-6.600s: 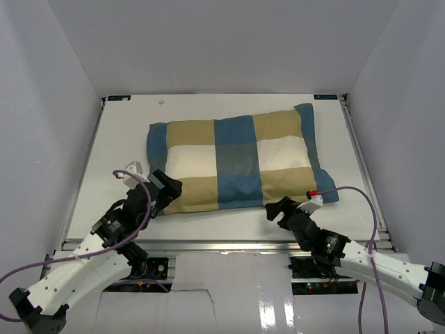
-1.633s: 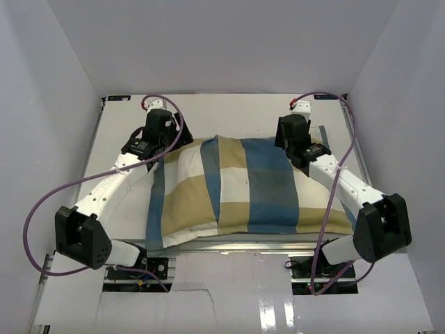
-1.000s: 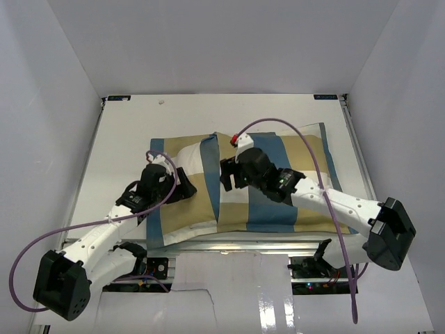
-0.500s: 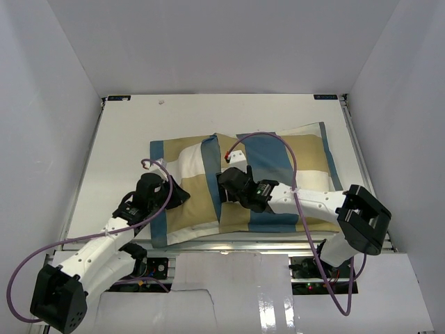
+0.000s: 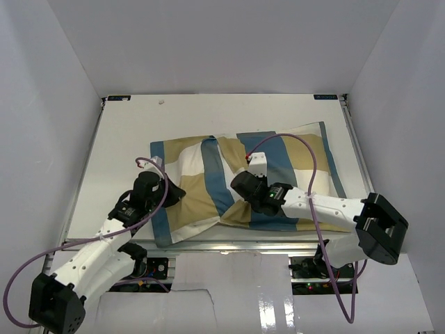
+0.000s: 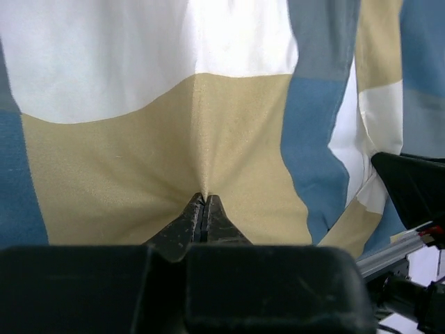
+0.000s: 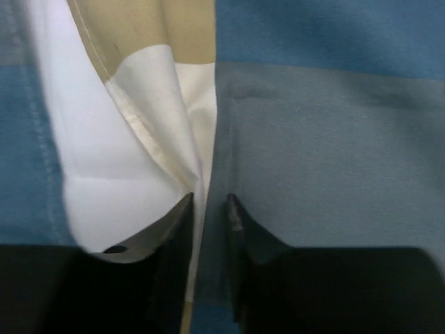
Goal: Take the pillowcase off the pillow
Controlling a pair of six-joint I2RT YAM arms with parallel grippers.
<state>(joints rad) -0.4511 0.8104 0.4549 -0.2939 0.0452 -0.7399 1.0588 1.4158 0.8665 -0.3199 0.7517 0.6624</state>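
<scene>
Peeling is underway: pillowcase (image 5: 201, 202) lies rumpled on the worktop (image 5: 132, 125), pillow showing through its opening. Clamped on tan cloth is the left hand (image 6: 204, 198); right hand (image 7: 208, 202) nips a cream fold. Next, I judge, both must draw the cloth off one end.

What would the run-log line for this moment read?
left hand: shut on pillowcase, tan block | right hand: pinching a pillowcase fold beside blue stripe | removal: not finished
</scene>
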